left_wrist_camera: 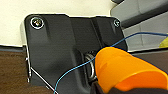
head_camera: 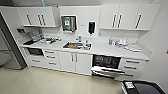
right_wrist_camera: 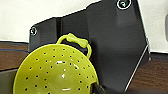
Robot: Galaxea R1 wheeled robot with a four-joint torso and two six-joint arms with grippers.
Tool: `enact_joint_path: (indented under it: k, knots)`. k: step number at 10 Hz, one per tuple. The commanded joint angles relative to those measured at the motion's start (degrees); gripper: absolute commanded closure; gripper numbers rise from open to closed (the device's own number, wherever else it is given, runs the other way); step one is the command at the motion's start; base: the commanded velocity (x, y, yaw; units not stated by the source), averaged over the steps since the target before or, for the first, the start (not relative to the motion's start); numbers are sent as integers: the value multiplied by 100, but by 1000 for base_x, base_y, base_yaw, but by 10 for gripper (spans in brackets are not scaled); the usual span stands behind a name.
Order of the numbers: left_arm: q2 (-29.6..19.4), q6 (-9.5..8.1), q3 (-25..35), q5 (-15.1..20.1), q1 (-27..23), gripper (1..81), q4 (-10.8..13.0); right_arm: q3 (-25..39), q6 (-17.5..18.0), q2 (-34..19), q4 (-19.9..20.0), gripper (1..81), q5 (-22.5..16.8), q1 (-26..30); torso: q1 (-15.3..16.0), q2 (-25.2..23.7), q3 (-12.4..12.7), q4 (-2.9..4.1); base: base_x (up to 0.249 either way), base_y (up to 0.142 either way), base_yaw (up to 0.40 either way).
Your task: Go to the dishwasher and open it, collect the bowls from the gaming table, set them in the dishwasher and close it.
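Note:
The dishwasher [head_camera: 106, 62] stands open under the white counter, right of the sink; its inside is dark and its door [head_camera: 108, 72] is folded down toward the floor. In the left wrist view an orange bowl [left_wrist_camera: 125, 71] hangs close to the camera, with my left gripper [left_wrist_camera: 100, 88] shut on its lower edge. A lime-yellow bowl [right_wrist_camera: 56, 73] with small holes and a loop handle shows in the right wrist view, with my right gripper [right_wrist_camera: 98, 88] shut on its rim. The gaming table is out of view.
A steel sink [head_camera: 77, 45] sits mid-counter, with clutter at both counter ends. White cabinets run above and below. A tall steel fridge [head_camera: 10, 47] stands at the left, a black-topped unit [head_camera: 142, 88] at the lower right. Pale floor lies before the cabinets.

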Motion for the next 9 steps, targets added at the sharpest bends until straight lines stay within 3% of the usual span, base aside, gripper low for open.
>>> enact_joint_path:
  k: [1,9]
  knots:
    - [-112,-16,19,108,-201,811,32,28,-15,-26,-49,811,-243,194,0,0,0,0,123,0,0]
    - [-112,-16,19,108,-201,811,32,28,-15,-26,-57,811,-243,202,0,0,0,0,123,0,0]
